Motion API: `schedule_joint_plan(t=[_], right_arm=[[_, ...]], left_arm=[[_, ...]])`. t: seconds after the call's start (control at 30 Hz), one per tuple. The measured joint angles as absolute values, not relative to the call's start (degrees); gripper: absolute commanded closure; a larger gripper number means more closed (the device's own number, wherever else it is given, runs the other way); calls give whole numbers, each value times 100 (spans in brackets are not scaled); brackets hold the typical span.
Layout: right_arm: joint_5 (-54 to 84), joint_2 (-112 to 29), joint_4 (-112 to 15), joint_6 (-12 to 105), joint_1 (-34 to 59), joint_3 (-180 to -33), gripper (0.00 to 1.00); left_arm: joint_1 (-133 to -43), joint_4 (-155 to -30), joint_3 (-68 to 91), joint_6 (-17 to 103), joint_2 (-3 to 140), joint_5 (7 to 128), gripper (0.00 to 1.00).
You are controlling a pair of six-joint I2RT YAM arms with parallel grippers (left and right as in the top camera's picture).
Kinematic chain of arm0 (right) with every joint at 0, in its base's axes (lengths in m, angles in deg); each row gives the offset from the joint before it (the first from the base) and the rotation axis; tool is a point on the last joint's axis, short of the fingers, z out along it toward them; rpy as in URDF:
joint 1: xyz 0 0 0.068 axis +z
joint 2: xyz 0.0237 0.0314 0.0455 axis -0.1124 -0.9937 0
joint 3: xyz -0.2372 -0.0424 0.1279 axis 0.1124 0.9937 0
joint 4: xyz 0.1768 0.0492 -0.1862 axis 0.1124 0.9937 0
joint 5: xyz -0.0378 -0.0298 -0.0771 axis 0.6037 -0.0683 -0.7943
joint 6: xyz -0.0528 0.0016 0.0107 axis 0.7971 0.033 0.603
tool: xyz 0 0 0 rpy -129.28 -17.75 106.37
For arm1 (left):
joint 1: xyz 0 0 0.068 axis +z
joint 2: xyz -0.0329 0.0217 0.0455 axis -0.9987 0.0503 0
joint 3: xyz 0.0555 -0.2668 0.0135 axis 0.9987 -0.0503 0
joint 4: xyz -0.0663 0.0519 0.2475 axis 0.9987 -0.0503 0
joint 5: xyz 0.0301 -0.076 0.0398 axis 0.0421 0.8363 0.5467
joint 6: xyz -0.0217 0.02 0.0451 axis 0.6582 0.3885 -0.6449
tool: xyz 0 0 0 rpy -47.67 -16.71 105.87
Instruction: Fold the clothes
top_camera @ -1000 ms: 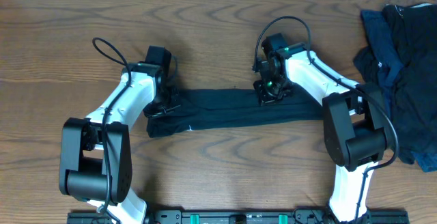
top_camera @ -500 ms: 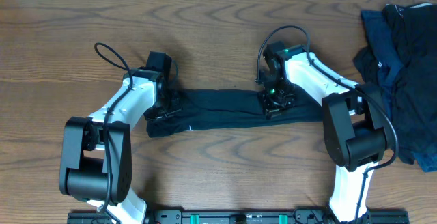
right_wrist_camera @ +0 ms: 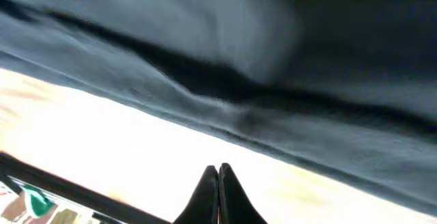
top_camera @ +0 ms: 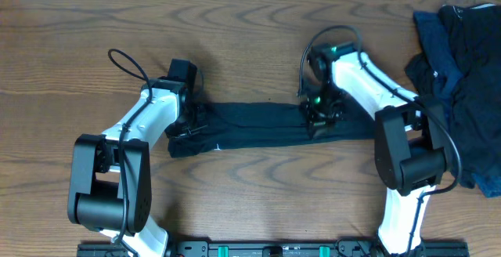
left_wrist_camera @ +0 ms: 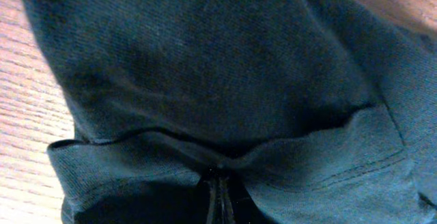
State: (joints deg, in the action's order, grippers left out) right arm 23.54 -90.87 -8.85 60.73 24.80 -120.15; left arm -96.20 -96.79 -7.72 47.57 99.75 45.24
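Left gripper (top_camera: 190, 122) clamped shut on end hem of dark garment (top_camera: 250, 124), fabric puckering at its fingertips in wrist view. Wooden table (top_camera: 250, 30) under both arms. Pile of clothes (top_camera: 462, 77), navy and black, lies crumpled well outboard of right gripper (top_camera: 319, 116). Dark garment runs as long narrow strip between grippers: lengthwise folds apparently done, cross fold not yet made. Right gripper closed at strip's edge, seemingly holding nothing. Task judged early: one piece half folded, pile to come.
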Motion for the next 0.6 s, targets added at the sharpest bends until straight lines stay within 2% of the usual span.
schedule_joint_plan(t=[0.1, 0.27, 0.6], right_arm=[[2363, -9085, -1048, 6143, 2402, -12275, 92], [2129, -9087, -1615, 6077, 2380, -12286, 92], [1690, -9081, -2721, 5765, 2380, -11468, 91]], left_arm=[[-9620, -9670, -772, 4757, 9975, 4524, 94], [-9620, -9694, -772, 4760, 9975, 4524, 94], [-9620, -9716, -772, 4760, 9975, 4524, 94]])
